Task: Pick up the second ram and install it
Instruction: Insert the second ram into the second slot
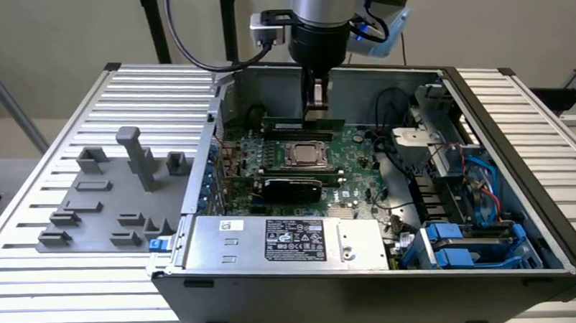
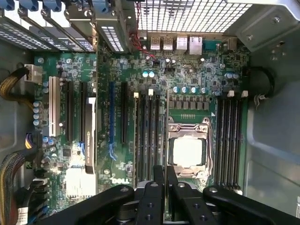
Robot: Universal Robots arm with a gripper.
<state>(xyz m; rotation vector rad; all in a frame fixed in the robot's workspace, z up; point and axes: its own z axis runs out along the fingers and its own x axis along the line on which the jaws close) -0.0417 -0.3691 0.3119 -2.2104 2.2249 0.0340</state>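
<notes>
Inside the open computer case (image 1: pixel 369 295), on my exterior feed, the gripper (image 1: pixel 315 116) hangs straight down with its fingers pinched onto the middle of the second ram (image 1: pixel 284 123). That green stick lies level, running across the view, over the memory slots on the near side of the CPU socket; I cannot tell whether its lower edge touches a slot. From the wrist camera I see the fingers (image 2: pixel 157 187) drawn almost together, a thin dark slit between them, and the gripper (image 2: pixel 165 172) sits over the bank of black memory slots (image 2: pixel 147 136) just beside the CPU socket (image 2: pixel 187 152). Towards the exterior view's left, the grey holder blocks (image 1: pixel 139 159) stand on the slatted table (image 1: pixel 43 285), right beside the case. The power supply (image 1: pixel 286 238) sits at the case's near side
</notes>
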